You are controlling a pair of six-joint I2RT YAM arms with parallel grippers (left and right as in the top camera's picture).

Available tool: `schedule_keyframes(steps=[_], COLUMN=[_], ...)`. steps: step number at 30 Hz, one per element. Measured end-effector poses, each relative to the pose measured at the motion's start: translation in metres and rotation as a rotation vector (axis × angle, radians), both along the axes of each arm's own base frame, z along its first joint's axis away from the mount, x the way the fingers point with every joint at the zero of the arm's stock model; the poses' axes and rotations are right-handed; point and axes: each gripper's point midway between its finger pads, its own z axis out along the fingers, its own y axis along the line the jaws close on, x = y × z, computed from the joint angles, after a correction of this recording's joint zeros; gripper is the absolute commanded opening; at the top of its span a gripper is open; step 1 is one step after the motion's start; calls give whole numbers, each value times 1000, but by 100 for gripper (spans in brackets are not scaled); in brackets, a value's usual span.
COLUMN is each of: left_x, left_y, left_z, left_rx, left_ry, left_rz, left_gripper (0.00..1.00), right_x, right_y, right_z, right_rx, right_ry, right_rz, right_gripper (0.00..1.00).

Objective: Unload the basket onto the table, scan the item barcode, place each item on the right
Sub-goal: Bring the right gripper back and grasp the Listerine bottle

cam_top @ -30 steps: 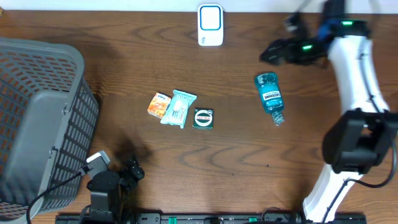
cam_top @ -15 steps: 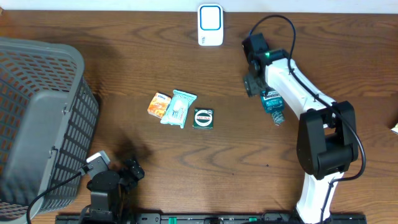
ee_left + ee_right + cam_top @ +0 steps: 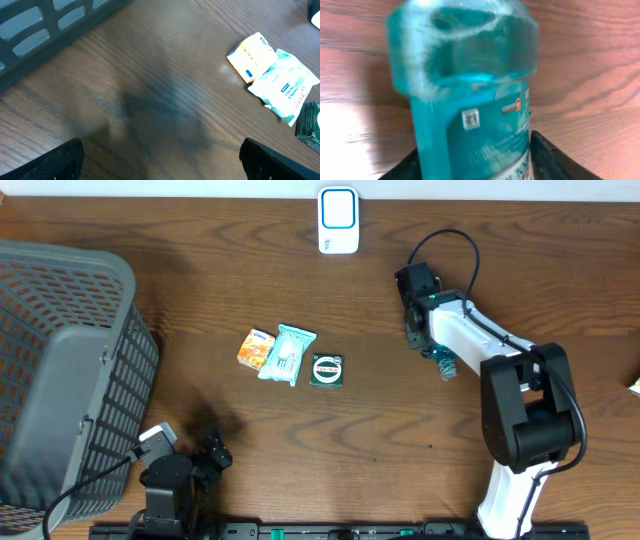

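Observation:
A teal mouthwash bottle (image 3: 470, 100) lies on the wooden table, filling the right wrist view, with a small square code (image 3: 470, 118) on its label. My right gripper (image 3: 475, 165) straddles it, with both fingers pressed against the bottle's sides. From overhead the right gripper (image 3: 418, 330) covers most of the bottle (image 3: 441, 360); only the cap end shows. The white scanner (image 3: 338, 220) stands at the table's far edge. My left gripper (image 3: 160, 165) hangs open over bare wood at the front left, holding nothing.
An orange packet (image 3: 256, 348), a pale wipes pack (image 3: 286, 353) and a green tin (image 3: 327, 370) lie together mid-table. A grey mesh basket (image 3: 60, 380) fills the left side. The left arm (image 3: 170, 475) rests near the front edge.
The right arm swung in from the far right and came down over the bottle. Its jaws narrowed from wide open onto the bottle's sides. The left arm stayed still.

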Motion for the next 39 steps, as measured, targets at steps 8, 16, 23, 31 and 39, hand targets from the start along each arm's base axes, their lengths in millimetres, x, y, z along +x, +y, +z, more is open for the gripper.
schedule_keyframes(steps=[8,16,23,31,39], left_x=[0,0,0,0,0], left_y=[0,0,0,0,0], left_z=[0,0,0,0,0], left_rx=[0,0,0,0,0], left_ry=[0,0,0,0,0], left_rz=[0,0,0,0,0], left_gripper=[98,98,98,98,98], right_x=[-14,-52,-64,-53,-43], right_y=[6,91,114,123,125], right_z=[-3,-5,-3,18,29], right_rx=[116,560,669,684,686], right_ry=[117,345,384,367,339], right_rz=[70,363,481,489,490], right_gripper=[24,29,56,87,81])
